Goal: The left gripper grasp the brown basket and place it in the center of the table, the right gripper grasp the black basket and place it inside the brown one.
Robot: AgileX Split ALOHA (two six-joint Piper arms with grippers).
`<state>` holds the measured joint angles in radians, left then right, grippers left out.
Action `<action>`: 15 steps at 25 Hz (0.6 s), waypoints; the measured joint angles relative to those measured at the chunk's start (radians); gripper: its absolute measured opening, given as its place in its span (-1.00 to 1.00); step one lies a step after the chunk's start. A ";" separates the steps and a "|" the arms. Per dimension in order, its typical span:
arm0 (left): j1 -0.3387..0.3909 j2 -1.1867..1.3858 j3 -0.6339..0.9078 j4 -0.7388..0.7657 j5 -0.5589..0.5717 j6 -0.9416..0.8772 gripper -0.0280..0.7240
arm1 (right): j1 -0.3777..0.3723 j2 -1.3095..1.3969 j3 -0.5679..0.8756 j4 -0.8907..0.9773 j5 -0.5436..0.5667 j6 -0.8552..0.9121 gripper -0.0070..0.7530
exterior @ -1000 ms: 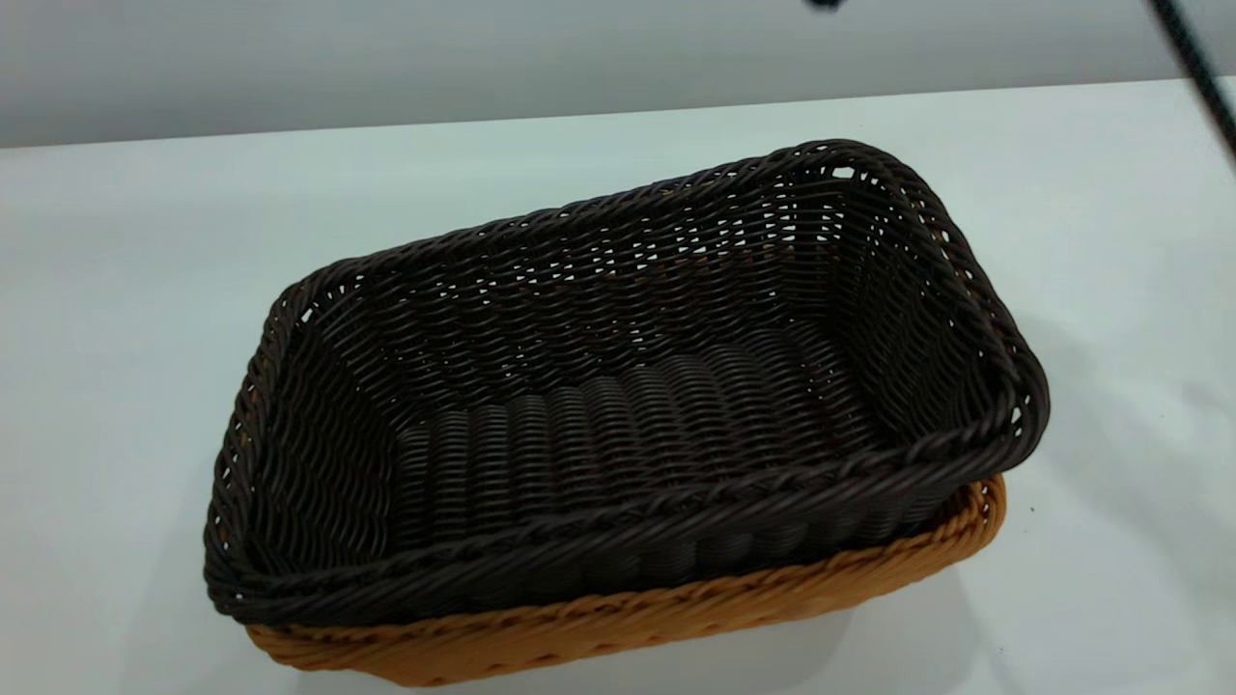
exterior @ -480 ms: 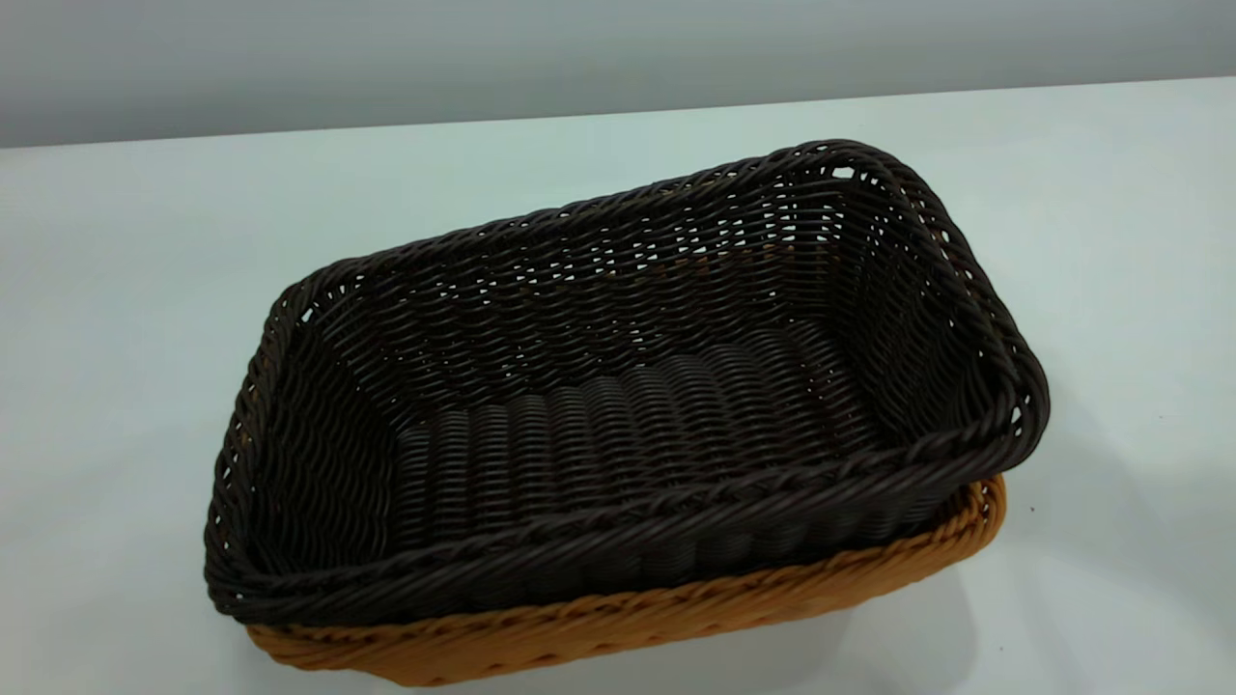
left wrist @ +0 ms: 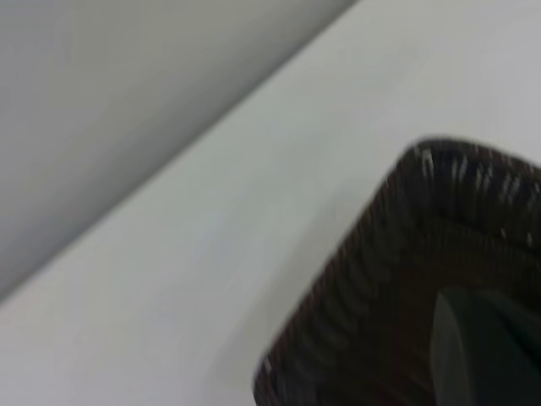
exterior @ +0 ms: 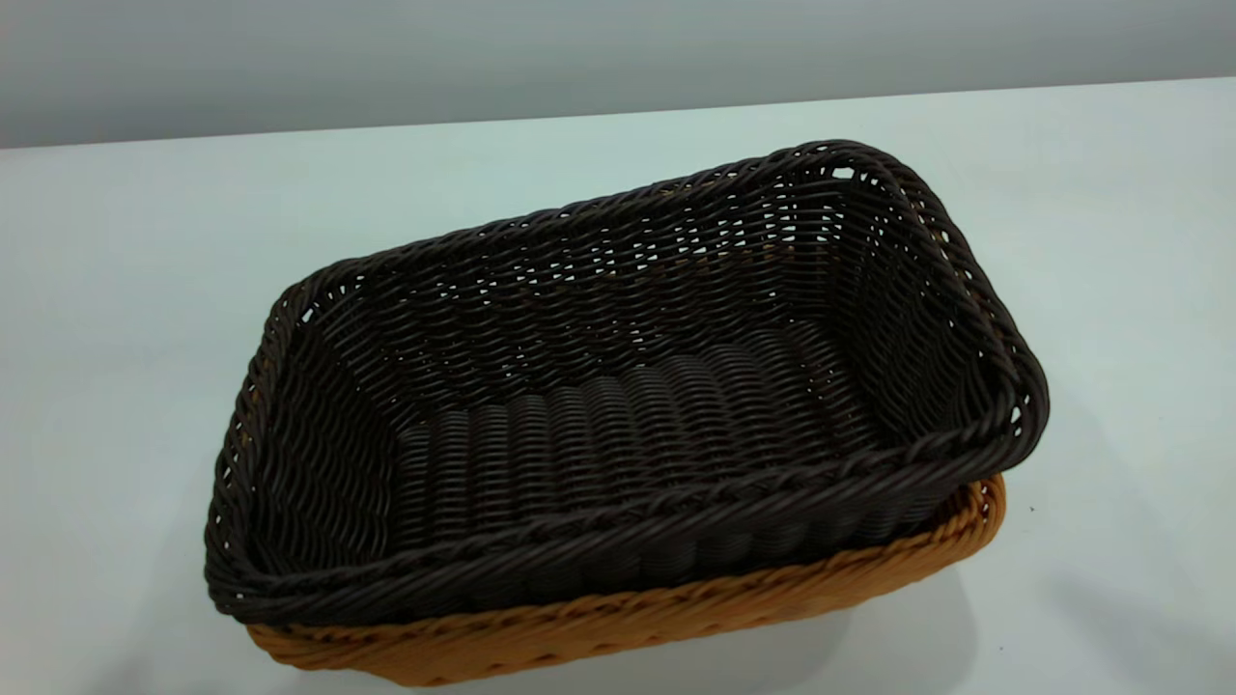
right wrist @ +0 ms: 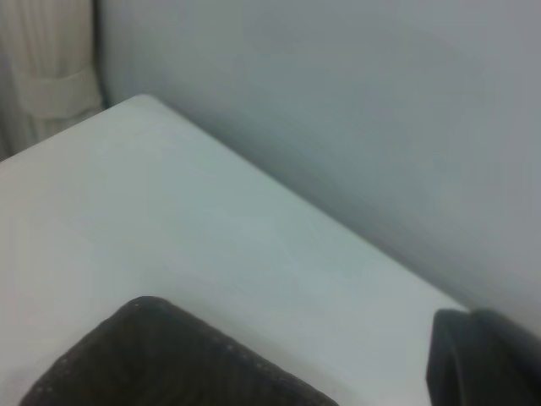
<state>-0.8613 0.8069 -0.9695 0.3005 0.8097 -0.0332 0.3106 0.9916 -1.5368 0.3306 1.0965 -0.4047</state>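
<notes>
- Right gripper (right wrist: pixel 486 359): only a dark, blurred piece of it shows at the edge of its own wrist view, held above the table (exterior: pixel 145 290) and off the black basket (exterior: pixel 618 405). I cannot tell whether its fingers are spread or closed. It holds nothing that I can see.
- Left gripper (left wrist: pixel 490 351): likewise a dark blurred shape in its wrist view, probably one finger, with the black basket's corner beneath or beyond it. Its opening cannot be judged either.
- Neither gripper appears in the exterior view.
- Black basket: it sits inside the brown basket (exterior: pixel 618 627), upright, its rim riding above the brown rim. It looks slightly skewed, overhanging at the right end.
- Brown basket: it rests on the table near the middle of the exterior view; only its near rim and wall show below the black one.
- Step: both placements look done, so the task seems finished.
- Next: nothing more is needed than to keep both arms clear of the nested pair without nudging it.
</notes>
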 joint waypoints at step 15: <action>0.000 -0.172 0.258 -0.060 0.004 -0.055 -0.93 | 0.000 -0.675 0.768 -0.032 -0.180 0.066 -0.98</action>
<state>-0.8613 0.6353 -0.7115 0.2404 0.8134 -0.0878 0.3106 0.3170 -0.7684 0.2987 0.9168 -0.3385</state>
